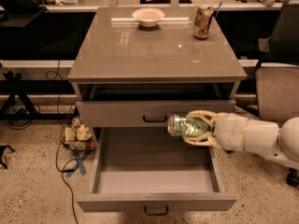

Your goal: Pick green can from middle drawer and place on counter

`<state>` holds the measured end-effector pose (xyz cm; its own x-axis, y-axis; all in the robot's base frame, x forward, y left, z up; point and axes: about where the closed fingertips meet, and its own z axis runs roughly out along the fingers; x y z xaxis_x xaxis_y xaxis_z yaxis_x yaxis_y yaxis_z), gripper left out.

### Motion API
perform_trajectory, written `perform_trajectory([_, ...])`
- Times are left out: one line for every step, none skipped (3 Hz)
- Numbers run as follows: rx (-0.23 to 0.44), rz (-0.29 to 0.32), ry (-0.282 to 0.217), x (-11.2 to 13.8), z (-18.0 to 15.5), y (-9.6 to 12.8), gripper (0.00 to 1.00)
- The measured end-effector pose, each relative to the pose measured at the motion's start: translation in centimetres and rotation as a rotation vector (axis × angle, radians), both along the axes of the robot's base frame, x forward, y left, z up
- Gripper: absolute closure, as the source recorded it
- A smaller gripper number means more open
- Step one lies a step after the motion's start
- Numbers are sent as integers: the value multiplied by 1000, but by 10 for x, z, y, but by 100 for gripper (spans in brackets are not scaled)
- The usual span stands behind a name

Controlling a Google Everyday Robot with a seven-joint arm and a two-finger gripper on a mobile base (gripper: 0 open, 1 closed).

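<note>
Your green can (186, 126) is out of the open drawer (149, 174) and in the air, lying on its side with 1 shiny end facing left. It hangs over the drawer's right half, level with the drawer front (121, 115) above it, and well below the tabletop (154, 55). The gripper (190, 127) reaches in from the right and pinches the can, 1 pale finger curled over the top and 1 under it. The drawer's grey floor shows bare beneath.

By my reading the pick is done, so you're about halfway. What's left is the lift and the set-down. You need to bring the can up past the tabletop's thick front edge, carry it over the slab and let it go there. Up top, a white bowl (148, 16) sits at the back middle and a brown can with a straw (203, 22) at the back right. The front stretch looks like your easy landing spot.
</note>
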<state>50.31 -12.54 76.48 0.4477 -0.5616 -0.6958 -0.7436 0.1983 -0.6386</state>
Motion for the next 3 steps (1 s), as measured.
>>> perform_trajectory([36, -45, -66, 27, 30, -8, 100])
perform_trajectory([43, -112, -94, 62, 91, -23, 100])
perform_trajectory([81, -244, -62, 116, 157, -45, 100])
